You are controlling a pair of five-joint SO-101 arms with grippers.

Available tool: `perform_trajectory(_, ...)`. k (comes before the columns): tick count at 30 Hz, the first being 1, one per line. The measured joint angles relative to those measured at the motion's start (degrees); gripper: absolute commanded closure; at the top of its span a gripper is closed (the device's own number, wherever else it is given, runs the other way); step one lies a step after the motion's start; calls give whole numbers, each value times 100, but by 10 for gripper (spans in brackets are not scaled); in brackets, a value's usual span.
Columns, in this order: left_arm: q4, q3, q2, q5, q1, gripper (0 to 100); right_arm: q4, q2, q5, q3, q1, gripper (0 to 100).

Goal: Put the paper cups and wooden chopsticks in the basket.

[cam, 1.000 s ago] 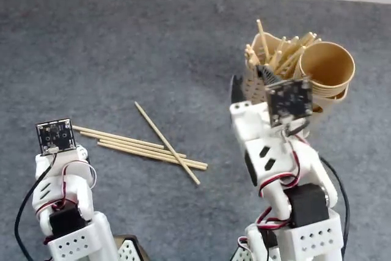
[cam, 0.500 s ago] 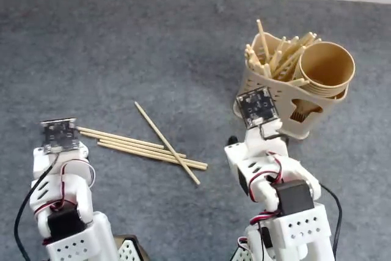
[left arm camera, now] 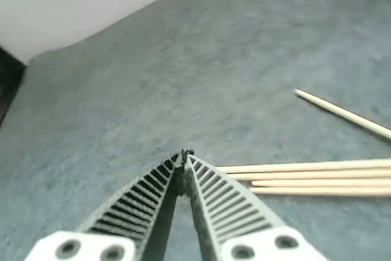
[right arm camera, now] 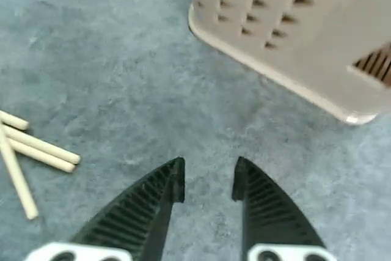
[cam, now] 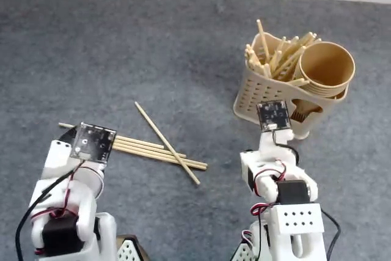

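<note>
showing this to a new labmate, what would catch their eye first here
The beige basket at the far right draws the eye first, crammed with a bundle of chopsticks and a stack of paper cups. Next come the loose wooden chopsticks fanned out on the grey carpet at centre left, with the left arm's fingers shut just beside their ends.

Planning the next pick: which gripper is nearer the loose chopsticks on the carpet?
Left. The left gripper sits right by the ends of the chopsticks; the right gripper hangs farther off, in front of the basket.
</note>
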Motion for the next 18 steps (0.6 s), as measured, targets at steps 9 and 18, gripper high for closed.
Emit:
perform_trajectory(9,431,-826,2110,-756,571,989,-176,0,-132,360,-18,957)
perform_trajectory(18,527,-1116,4018,-1881,1046,847,-176,0,-132,1055,-18,957)
